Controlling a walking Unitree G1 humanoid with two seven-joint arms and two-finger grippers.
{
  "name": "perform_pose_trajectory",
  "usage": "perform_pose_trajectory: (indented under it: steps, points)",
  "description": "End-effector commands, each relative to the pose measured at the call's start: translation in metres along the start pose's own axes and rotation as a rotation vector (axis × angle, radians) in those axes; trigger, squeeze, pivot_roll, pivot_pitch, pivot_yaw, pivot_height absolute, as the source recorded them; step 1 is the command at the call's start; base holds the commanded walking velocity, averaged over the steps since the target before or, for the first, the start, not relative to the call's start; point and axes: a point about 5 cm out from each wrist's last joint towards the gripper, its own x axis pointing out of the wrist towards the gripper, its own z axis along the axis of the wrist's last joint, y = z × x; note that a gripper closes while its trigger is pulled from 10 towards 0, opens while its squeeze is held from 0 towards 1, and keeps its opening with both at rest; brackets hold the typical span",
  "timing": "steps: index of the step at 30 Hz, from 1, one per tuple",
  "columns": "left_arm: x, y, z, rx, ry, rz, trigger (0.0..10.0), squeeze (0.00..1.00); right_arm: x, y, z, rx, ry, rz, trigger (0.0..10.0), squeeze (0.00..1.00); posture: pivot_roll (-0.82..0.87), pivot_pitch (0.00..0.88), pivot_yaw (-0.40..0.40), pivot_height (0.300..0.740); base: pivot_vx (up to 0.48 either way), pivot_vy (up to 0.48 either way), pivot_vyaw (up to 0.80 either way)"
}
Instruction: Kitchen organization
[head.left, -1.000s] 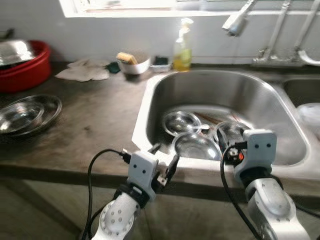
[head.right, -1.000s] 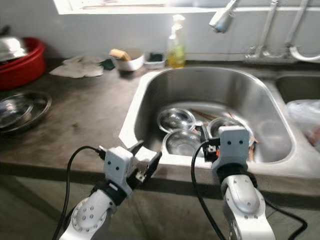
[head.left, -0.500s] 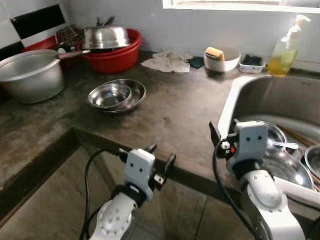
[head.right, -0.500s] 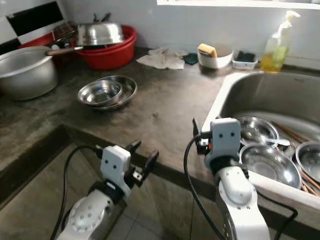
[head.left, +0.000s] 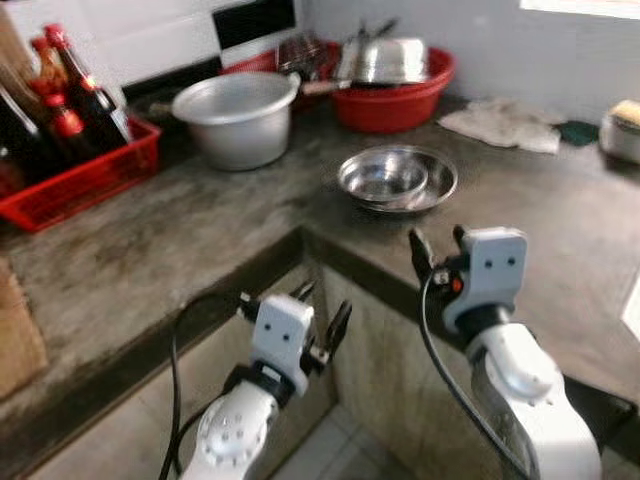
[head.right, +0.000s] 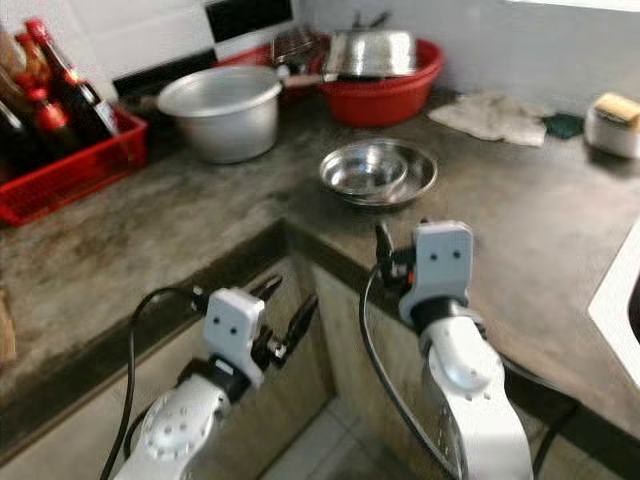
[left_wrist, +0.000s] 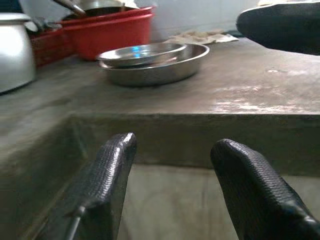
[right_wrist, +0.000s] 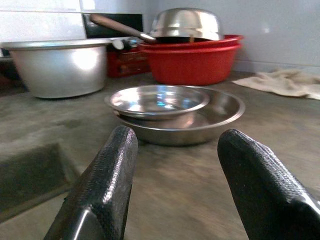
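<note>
Swung to the left since the earlier frames, the head camera has lost the sink and now takes in the counter's corner; the things themselves lie as they did. Two nested steel bowls (head.left: 397, 178), the smaller inside the wider, sit on the dark counter (head.left: 180, 240) near its inner corner, directly ahead of the right gripper (right_wrist: 175, 165). Its fingers stand apart, empty, low over the counter and short of the bowls. The left gripper (left_wrist: 175, 180) is likewise spread and empty, held level with the counter's edge, in front of the cabinet face. Behind the bowls stand a grey pot (head.left: 238, 117) and a red basin (head.left: 395, 85) holding an upturned steel bowl; a white cloth (head.left: 505, 124) lies beside the basin, and a red crate (head.left: 85, 170) of bottles is against the tiled wall. Judged step: approach the bowls. A good grasp would probably pinch the wider bowl's near rim and lift both level, so the inner one does not slide.
</note>
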Motion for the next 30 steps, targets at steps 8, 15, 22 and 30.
perform_pose_trajectory:
  steps: [8, 15, 22, 30]
  points:
    - [0.000, 0.005, 0.002, 0.019, -0.010, 0.039, 10.0, 0.00, 0.014, -0.019, 0.009, -0.029, -0.033, -0.046, 10.0, 0.00, 0.08, 0.110, 0.019, 0.740, 0.374, 0.000, 0.00]
    - [0.001, 0.004, 0.000, 0.000, -0.001, 0.044, 10.0, 0.00, 0.028, -0.025, 0.016, -0.036, -0.045, -0.015, 10.0, 0.00, 0.07, 0.111, 0.017, 0.740, 0.037, 0.000, 0.00]
    - [-0.002, 0.001, -0.005, 0.001, 0.018, 0.032, 10.0, 0.00, 0.045, -0.017, 0.021, -0.009, -0.046, 0.051, 10.0, 0.00, 0.08, 0.113, 0.015, 0.740, 0.000, 0.000, 0.00]
    - [-0.010, -0.005, -0.015, 0.004, 0.063, -0.011, 10.0, 0.00, 0.072, -0.021, 0.017, -0.004, 0.092, 0.106, 10.0, 0.00, 0.08, 0.119, 0.011, 0.740, 0.000, 0.000, 0.00]
